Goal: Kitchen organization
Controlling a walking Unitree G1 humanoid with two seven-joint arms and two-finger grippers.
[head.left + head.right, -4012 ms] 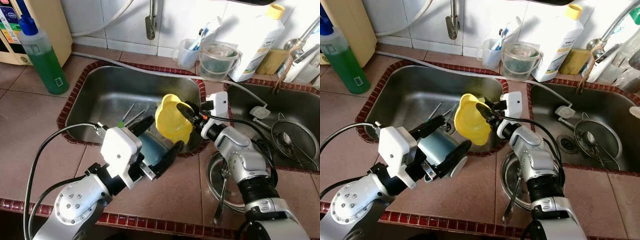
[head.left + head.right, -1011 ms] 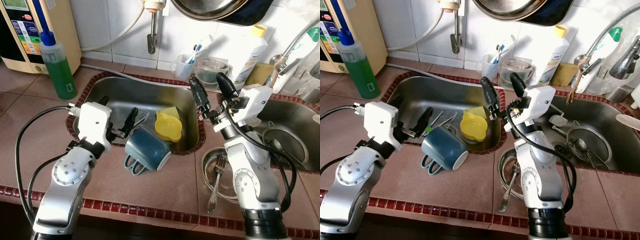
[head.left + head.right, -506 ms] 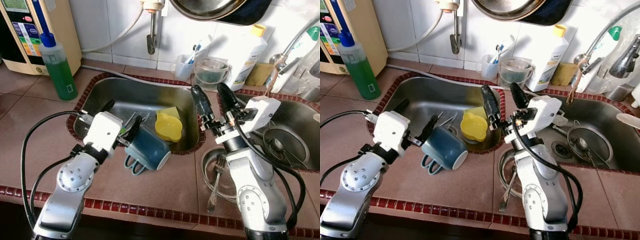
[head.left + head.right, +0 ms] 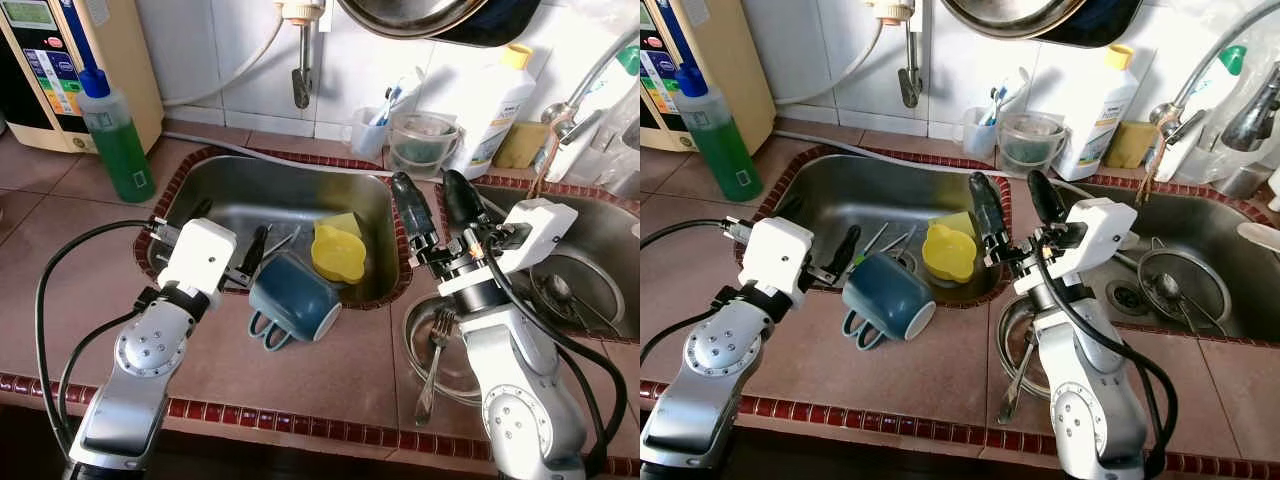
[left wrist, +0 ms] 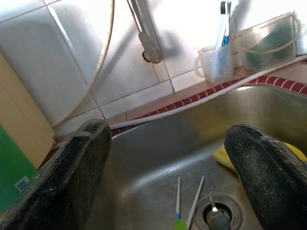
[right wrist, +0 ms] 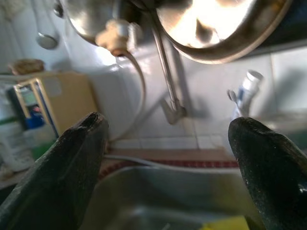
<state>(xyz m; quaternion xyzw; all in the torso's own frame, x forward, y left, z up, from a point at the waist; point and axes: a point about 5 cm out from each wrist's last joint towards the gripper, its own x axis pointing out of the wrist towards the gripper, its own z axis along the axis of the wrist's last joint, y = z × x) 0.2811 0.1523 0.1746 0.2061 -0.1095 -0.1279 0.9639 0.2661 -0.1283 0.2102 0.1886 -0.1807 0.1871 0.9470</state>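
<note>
1. A tiled kitchen counter point(image 4: 60, 230) with a red mosaic edge carries two steel basins under a white tiled wall; the left sink point(image 4: 230, 190) sits at the centre of the head views, the right sink point(image 4: 600, 230) at 3 o'clock.
2. A water filter unit point(image 4: 40, 60) stands at 10 o'clock with a green soap bottle point(image 4: 115, 135) just in front of it; a white detergent bottle point(image 4: 497, 100) stands at 1 o'clock.
3. The blue mug point(image 4: 292, 297) lies on its side on the sink's front rim, base toward 4 o'clock, handle on the counter. Four seconds ago it hung between the left gripper's fingers; now it rests free.
4. The yellow cup point(image 4: 337, 253) lies inside the left sink, just beyond the mug. Four seconds ago the right gripper carried it; it has been let go.
5. The left gripper point(image 4: 225, 240) is spread wide and empty, one finger close beside the mug at its 9 o'clock.
6. The right gripper point(image 4: 432, 205) is likewise wide open and empty, raised over the divider between the basins.
7. A fork point(image 4: 432, 355) rests on a steel plate point(image 4: 455, 375) at 4 o'clock.
8. Both releases look complete, so I judge the arms free for the next item.
</note>
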